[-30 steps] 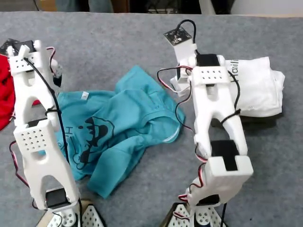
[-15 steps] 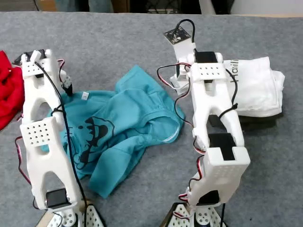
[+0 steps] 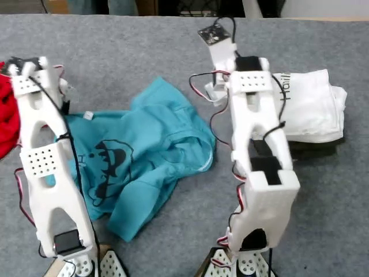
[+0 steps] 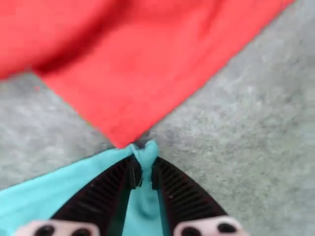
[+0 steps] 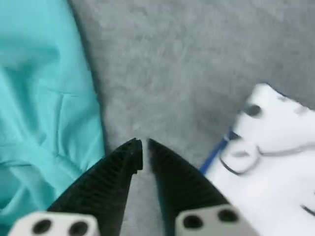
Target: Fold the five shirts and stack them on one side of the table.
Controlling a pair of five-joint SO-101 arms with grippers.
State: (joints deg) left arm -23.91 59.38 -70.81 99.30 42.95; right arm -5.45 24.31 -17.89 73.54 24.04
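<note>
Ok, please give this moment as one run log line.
left tool: shut on teal shirt edge | right tool: empty, above table | white shirt: folded, right side | red shirt: left edge

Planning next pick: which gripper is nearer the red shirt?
Left. The left gripper pinches the teal shirt edge beside the red shirt; the right gripper is far off by the white shirt.

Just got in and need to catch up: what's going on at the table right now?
The left claw is shut on an edge of the crumpled teal shirt, right beside the red shirt. The right claw is closed and empty over a bare patch of the table, between the teal shirt and the folded white shirt. The teal shirt is not yet folded.
</note>
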